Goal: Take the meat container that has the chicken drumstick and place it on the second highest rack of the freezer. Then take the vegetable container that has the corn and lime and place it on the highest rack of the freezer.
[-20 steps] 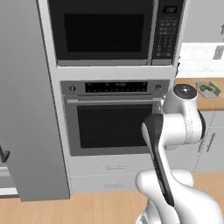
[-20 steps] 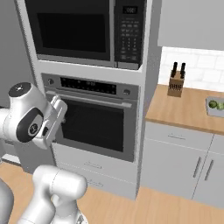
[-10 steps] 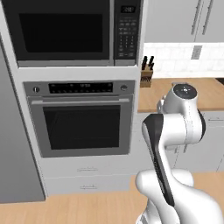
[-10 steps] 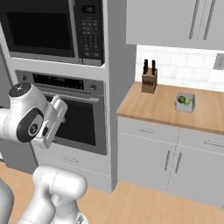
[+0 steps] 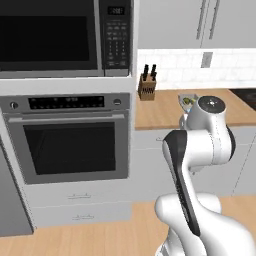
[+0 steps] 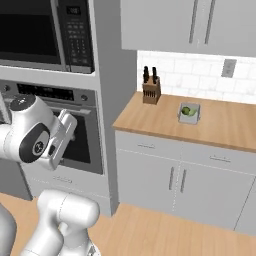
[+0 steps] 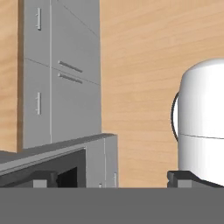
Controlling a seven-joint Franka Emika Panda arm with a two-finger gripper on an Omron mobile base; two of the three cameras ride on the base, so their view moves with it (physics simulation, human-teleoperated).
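The gripper (image 7: pixel 111 178) hangs with its jaws spread wide and nothing between them, its two dark fingertips (image 7: pixel 45 178) well apart at the bottom of the hand view, pointed down at the wood floor (image 7: pixel 140 65) and the grey cabinet fronts (image 7: pixel 65 78). The white arm (image 5: pixel 200 145) is folded close in front of the wall oven (image 5: pixel 70 135), beneath the microwave (image 5: pixel 65 35). Well away from the gripper, up on the wooden counter (image 6: pixel 165 117), sits the vegetable container (image 6: pixel 189 113), something round and green in it that may be the lime; the corn cannot be made out. A knife block (image 6: pixel 150 89) stands against the tiled wall, near the container.
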